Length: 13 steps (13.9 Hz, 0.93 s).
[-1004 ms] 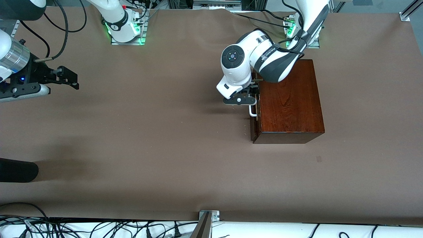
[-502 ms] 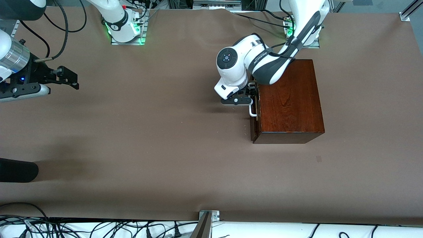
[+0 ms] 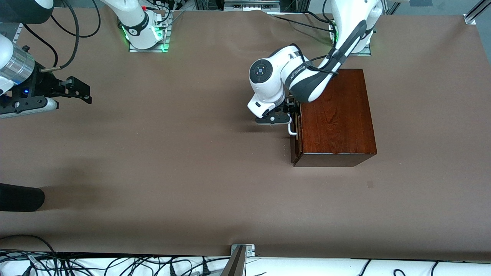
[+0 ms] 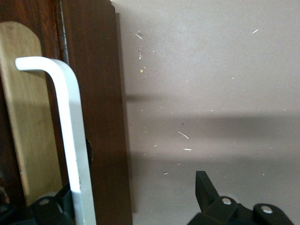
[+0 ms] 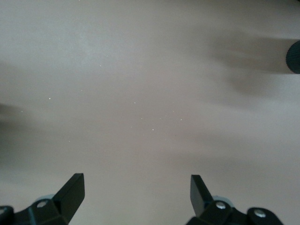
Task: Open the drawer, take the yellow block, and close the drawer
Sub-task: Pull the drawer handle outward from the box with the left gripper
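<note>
The dark mahogany cabinet [image 3: 335, 115] stands toward the left arm's end of the table. Its drawer [image 3: 294, 147] sticks out a sliver, and a strip of pale wood [image 4: 28, 117] shows beside the dark front [image 4: 101, 117]. My left gripper [image 3: 287, 115] is open at the white loop handle [image 3: 292, 130]. The handle [image 4: 70, 131] lies just inside one finger, and the other fingertip [image 4: 206, 187] stands well clear over the table. The yellow block is hidden. My right gripper [image 3: 82, 92] waits open and empty over bare table [image 5: 136, 187] at the right arm's end.
A dark rounded object [image 3: 19, 197] juts in at the right arm's end, nearer the front camera; it also shows in the right wrist view [image 5: 294, 56]. Cables run along the table's near edge. Brown tabletop [image 3: 172, 153] spreads in front of the drawer.
The left arm's wrist has moved lower, with barely any sideways shift. The handle and drawer front have barely moved. The right arm has not moved.
</note>
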Motion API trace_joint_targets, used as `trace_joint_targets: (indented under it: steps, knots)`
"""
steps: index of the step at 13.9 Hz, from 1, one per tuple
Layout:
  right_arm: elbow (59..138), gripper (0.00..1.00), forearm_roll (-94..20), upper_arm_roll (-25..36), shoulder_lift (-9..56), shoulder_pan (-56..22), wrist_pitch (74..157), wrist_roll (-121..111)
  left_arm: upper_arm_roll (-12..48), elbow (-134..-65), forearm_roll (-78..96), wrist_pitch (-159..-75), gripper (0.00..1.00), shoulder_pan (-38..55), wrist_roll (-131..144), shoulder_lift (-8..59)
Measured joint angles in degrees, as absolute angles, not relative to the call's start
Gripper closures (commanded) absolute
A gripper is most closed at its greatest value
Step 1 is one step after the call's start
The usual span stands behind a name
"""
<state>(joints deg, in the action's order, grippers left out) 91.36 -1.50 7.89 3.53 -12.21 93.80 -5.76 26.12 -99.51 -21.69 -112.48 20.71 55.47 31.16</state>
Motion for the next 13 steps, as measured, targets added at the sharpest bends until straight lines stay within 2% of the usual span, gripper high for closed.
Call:
trace_joint_targets:
  steps: [7,13]
  knots:
    - [91.36,0.0,-1.5,7.89,3.53,-12.21,93.8,-5.76,25.07,-98.6,-22.47,-117.04,0.0,23.84,59.45,31.64]
    - [91.35,0.0,-1.5,7.91,3.53,-12.22,93.8,-5.76,24.73,-91.35,-22.49,-116.21,0.0,27.56,61.47,35.99]
